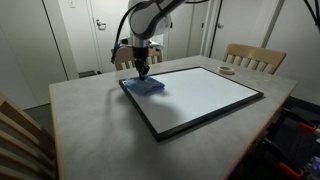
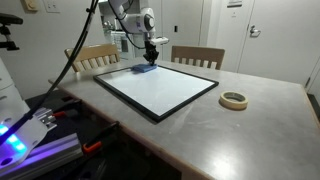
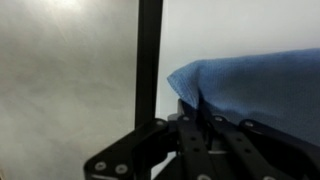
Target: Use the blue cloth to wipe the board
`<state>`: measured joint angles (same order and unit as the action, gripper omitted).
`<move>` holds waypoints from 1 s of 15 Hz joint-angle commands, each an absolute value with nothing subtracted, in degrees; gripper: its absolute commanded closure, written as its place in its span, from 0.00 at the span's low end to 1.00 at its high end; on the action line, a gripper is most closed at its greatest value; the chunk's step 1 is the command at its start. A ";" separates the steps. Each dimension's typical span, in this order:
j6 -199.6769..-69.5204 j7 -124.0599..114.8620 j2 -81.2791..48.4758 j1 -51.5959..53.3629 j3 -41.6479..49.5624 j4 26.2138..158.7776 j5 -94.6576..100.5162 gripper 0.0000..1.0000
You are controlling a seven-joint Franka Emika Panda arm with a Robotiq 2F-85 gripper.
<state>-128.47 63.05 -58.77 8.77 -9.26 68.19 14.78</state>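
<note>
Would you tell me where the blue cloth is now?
In an exterior view the blue cloth lies on a corner of the board, under the gripper.

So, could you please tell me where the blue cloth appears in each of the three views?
Exterior view: the blue cloth lies left of centre, on the board's left corner, under the gripper.
Exterior view: the blue cloth sits in the upper middle, on the board's far corner.
Wrist view: the blue cloth fills the right side.
Shared landmark: the board's black frame, next to the cloth.
</note>
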 commanded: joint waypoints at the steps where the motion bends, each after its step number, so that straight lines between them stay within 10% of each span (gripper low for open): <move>1: -127.29 65.13 -60.60 8.80 -9.31 65.92 14.34 0.58; 9: -128.87 62.44 -55.68 12.28 -7.56 70.50 17.08 0.02; 15: -128.69 59.00 -51.24 15.00 -6.69 74.26 19.65 0.00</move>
<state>-128.40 61.13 -55.79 13.73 -7.74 68.79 17.94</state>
